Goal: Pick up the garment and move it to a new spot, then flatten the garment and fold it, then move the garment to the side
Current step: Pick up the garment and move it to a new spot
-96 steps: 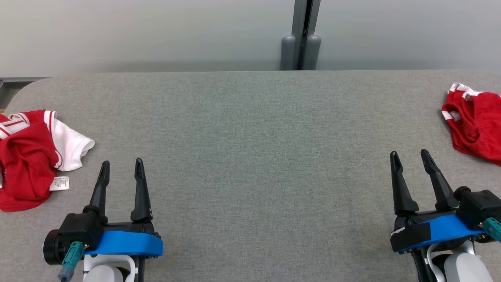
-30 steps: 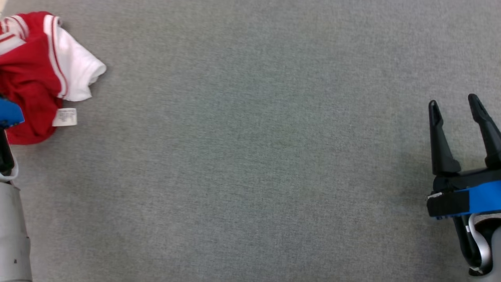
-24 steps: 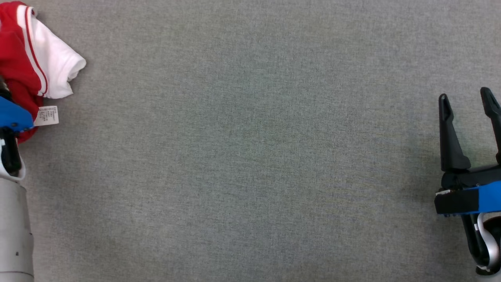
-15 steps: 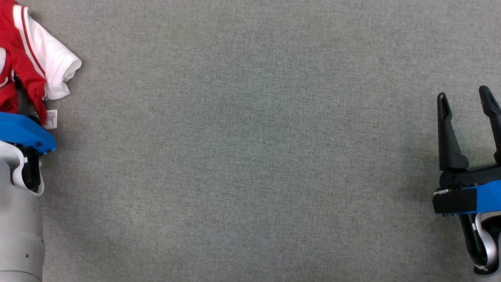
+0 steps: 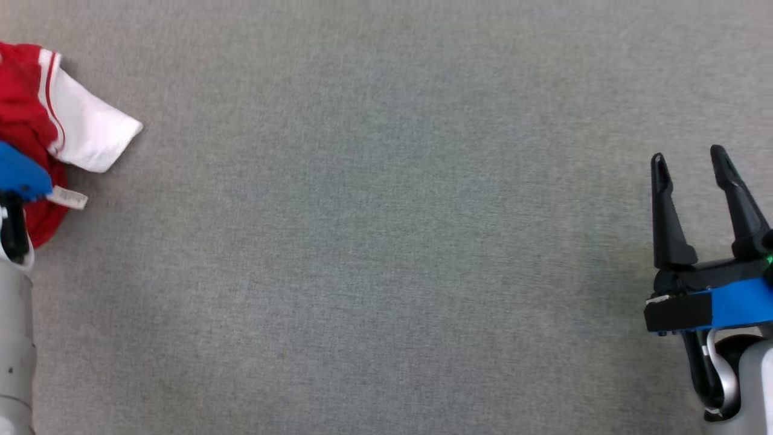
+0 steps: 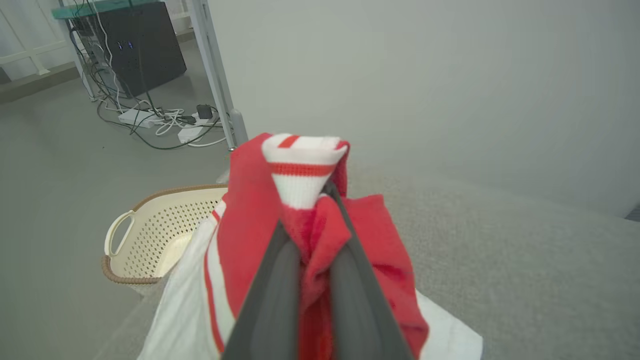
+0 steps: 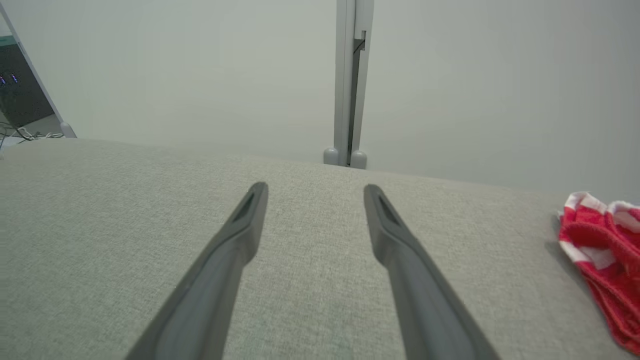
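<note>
**Step in hand: pick-up and transfer of the garment.**

The left claw point(image 6: 316, 235) is closed on a bunched fold of the red-and-white garment point(image 6: 245, 215) — in the left wrist view, cloth fills the gap between both fingers. In the head view the garment point(image 5: 24, 115) lies at the upper left edge of the frame, with its white sleeve pointing toward the centre. Whether all of it is off the worktop point(image 5: 386, 254) cannot be told. The right claw point(image 5: 688, 160) stands open and empty at the lower right, well apart from the garment.

1. Raise the left claw until the hanging cloth looks clear of the worktop. Dragging would likely roll it tighter.
2. Carry the garment toward the bare centre of the frame.
3. Steer away from the basket point(image 6: 150, 225) at mid-left of the wrist view — a trailing hem could catch its rim.
4. Leave the right claw open, ready to take a second corner for flattening.
</note>
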